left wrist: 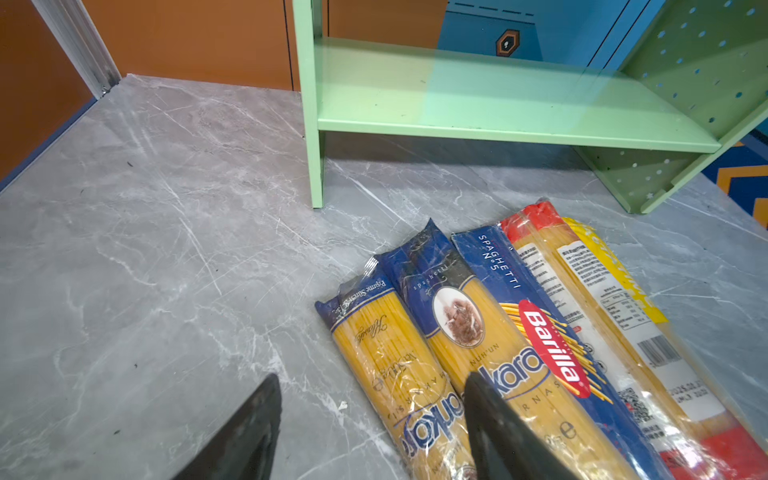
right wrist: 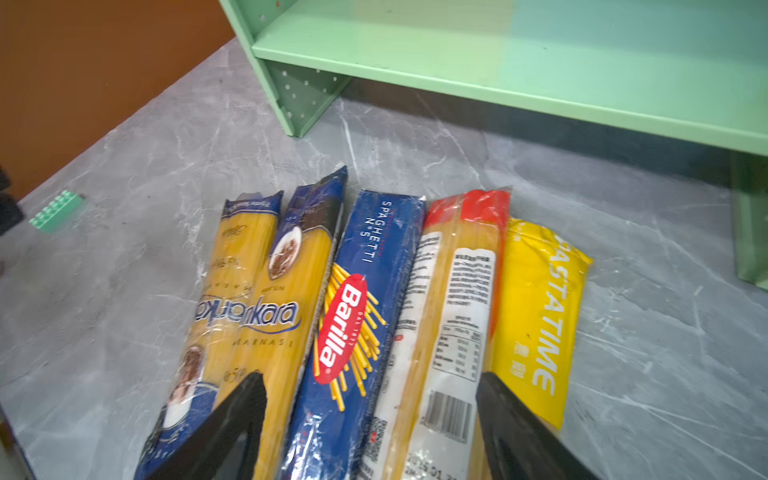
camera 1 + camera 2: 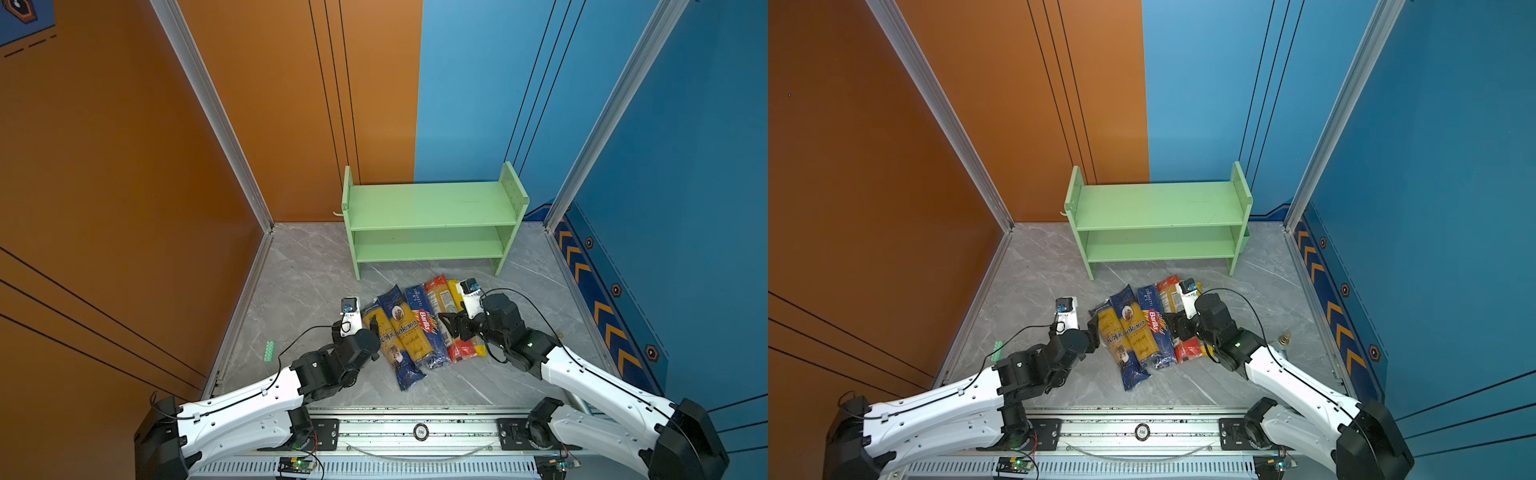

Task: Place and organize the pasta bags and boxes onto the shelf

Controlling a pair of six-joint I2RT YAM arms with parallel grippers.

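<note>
Grey marble-look tabletop (image 3: 307, 291): light green two-tier wooden shelf (image 3: 432, 205) stands at the rear edge, centred. All 5 spaghetti packets lie on the tabletop just in front of it, side by side and fanned.

Left to right in both top views:
- 2 navy-and-yellow "Ankara" bags with oval portraits: outer Ankara bag (image 1: 382, 365), inner Ankara bag (image 1: 478, 332)
- 1 navy Barilla packet (image 1: 503, 270), "SPAGHETTI N°5"
- 1 red-ended clear bag (image 2: 457, 232), white fine-print label and barcode
- 1 yellow bag (image 2: 536, 299), reads "PASTATIME"

Left gripper (image 1: 370, 432): fingers spread, straddling the outer Ankara bag, holding nothing. Right gripper (image 2: 374, 432): fingers spread over the Barilla packet and red-ended clear bag, holding nothing.

1 small green studded block (image 3: 269, 351) by the left edge.
</note>
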